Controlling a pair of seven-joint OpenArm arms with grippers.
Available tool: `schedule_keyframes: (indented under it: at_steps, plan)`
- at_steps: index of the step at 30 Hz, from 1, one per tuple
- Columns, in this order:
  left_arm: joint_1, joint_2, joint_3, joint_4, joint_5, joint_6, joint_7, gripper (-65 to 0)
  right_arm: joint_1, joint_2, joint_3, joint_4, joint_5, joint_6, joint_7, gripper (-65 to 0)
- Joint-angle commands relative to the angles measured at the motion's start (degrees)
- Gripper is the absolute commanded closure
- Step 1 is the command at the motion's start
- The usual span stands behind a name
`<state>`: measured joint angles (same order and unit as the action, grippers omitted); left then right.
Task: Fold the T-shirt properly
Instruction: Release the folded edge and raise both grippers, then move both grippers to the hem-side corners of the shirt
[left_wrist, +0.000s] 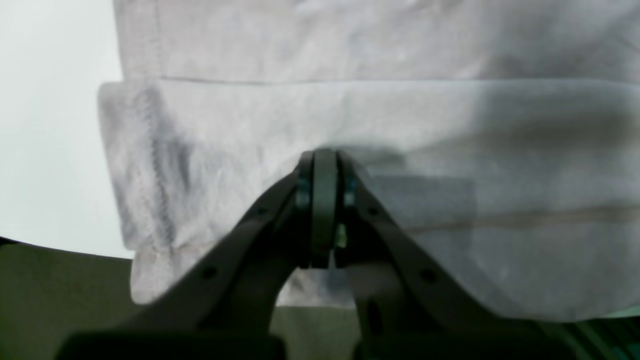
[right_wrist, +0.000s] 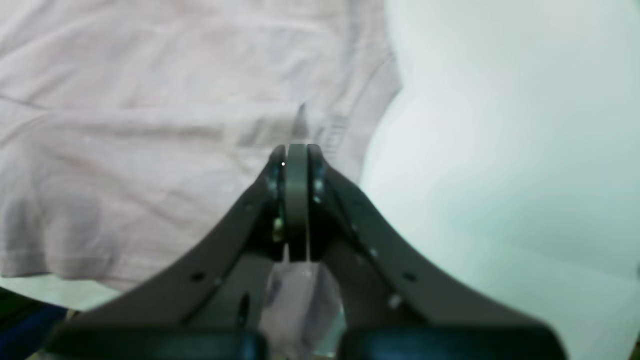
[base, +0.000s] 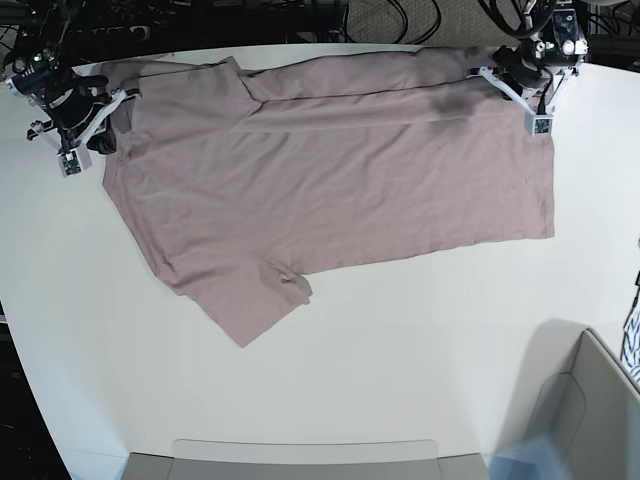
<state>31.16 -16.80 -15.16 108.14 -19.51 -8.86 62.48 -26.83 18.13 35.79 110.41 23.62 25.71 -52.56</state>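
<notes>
The dusty-pink T-shirt (base: 330, 190) lies spread on the white table (base: 420, 340), its far long edge folded over toward the front. One sleeve (base: 250, 305) points to the front left. My left gripper (base: 510, 72) is at the far right corner of the fold. In the left wrist view this gripper (left_wrist: 324, 156) is shut and empty above the T-shirt (left_wrist: 400, 125), which lies flat below its tips. My right gripper (base: 100, 130) is at the far left end. In the right wrist view it (right_wrist: 297, 150) is shut and empty above the wrinkled T-shirt (right_wrist: 125, 150), with cloth showing under the fingers.
A grey bin (base: 590, 400) stands at the front right corner. A flat grey tray (base: 300, 455) lies along the front edge. Cables and dark equipment (base: 300, 20) run behind the table's far edge.
</notes>
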Motion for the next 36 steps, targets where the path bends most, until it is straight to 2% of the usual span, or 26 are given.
schedule_keyframes:
  at_steps: [1,7,12,15,20,23,26,30,33,36]
  plan:
    - [-0.8,-0.7,-0.6,2.1,0.0,0.2,-0.8,0.0,1.9,0.9,1.0,1.3,0.3,-0.1,1.4,0.0]
    - [-3.1,-0.5,-2.0,7.7,0.0,0.2,-0.7,0.0,15.5,1.3,-2.6,0.6,-0.5,-0.1,-0.9,0.0]
    - [-6.1,-0.5,-2.6,7.9,0.0,0.2,-0.7,0.0,30.0,1.0,-16.2,-11.5,-11.4,0.0,-1.6,0.0]
    - [-6.7,-0.5,-2.4,7.8,0.0,0.2,-0.7,0.0,37.9,-0.3,-22.2,-24.6,-17.0,-0.2,2.6,0.0]
    - [-6.7,-0.4,-2.3,7.7,-0.1,0.2,-0.7,0.0,45.2,-2.4,-23.7,-45.8,-23.7,-0.4,12.3,0.0]
    - [-6.7,-0.4,-2.6,7.6,0.0,0.2,-0.7,0.0,45.2,-2.1,-23.7,-51.1,-25.0,-0.4,13.8,0.0]
    - [-6.6,-0.4,-2.6,7.6,0.0,0.2,-0.7,0.0,41.4,-1.6,-23.4,-50.1,-25.2,-0.4,12.2,0.0]
    - [-6.7,-0.4,-2.6,7.6,0.0,0.2,-0.7,0.0,33.1,0.8,-23.4,-39.2,-24.9,-0.4,8.8,0.0]
    - [-6.7,-0.4,-2.6,7.5,0.0,0.2,-0.7,0.0,26.7,0.8,-23.4,-29.4,-24.9,-0.4,8.1,0.0]
    - [-7.0,-0.4,-2.3,7.3,0.0,0.1,-0.7,0.0,24.1,0.5,-23.4,-24.5,-24.9,-0.5,8.0,0.0]
